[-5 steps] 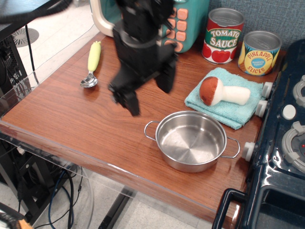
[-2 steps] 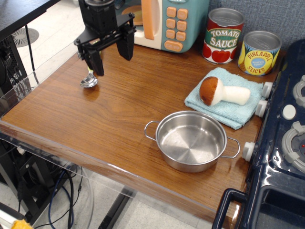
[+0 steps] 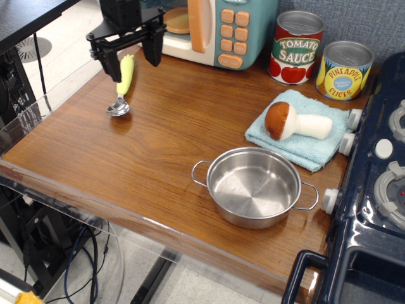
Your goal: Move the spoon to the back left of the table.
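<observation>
The spoon (image 3: 122,87) lies on the brown wood-grain table (image 3: 145,158) near its back left edge, pale yellow-green handle pointing back, silver bowl toward the front. My black gripper (image 3: 131,58) hangs open above the handle's far end, one finger (image 3: 111,65) left of the handle and one finger (image 3: 152,52) to its right. The jaws stand wide apart and hold nothing.
A toy microwave (image 3: 215,28) stands at the back, with a tomato sauce can (image 3: 296,47) and a pineapple can (image 3: 344,69) to its right. A toy mushroom (image 3: 294,121) lies on a blue cloth (image 3: 304,142). A steel pot (image 3: 254,187) sits front centre. A dark blue stove (image 3: 380,183) is at right.
My gripper has moved from the table's middle to the back left, over the spoon's handle. The spoon has not moved.
</observation>
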You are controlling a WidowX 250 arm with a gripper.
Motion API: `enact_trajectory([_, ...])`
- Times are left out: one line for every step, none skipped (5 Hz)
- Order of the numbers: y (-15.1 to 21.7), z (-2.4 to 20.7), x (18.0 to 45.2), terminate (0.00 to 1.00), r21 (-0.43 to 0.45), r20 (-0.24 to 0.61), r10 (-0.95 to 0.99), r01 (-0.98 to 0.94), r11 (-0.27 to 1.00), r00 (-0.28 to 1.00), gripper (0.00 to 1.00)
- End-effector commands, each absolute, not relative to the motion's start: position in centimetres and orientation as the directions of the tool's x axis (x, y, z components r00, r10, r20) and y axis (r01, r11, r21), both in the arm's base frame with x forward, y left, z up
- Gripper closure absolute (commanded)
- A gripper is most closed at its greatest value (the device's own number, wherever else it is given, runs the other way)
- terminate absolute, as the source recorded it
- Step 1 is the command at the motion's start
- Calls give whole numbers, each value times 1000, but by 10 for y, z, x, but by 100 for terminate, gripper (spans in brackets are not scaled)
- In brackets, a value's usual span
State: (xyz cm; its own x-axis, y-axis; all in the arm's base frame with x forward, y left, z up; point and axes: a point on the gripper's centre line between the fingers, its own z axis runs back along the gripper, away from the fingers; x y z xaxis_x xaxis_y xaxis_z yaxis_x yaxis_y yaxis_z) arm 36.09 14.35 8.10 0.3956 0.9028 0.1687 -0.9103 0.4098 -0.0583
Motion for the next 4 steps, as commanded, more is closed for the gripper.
enact_trajectory([178, 92, 381, 0, -63, 233, 826, -839, 540, 514, 0])
enact_trajectory([187, 77, 385, 0, -62, 213, 795, -804, 591, 568, 0])
enact_trajectory([194, 66, 394, 0, -49, 198, 778, -786, 616, 597, 0])
enact_trajectory([197, 53, 399, 0, -43, 185, 762, -770, 637, 620, 0])
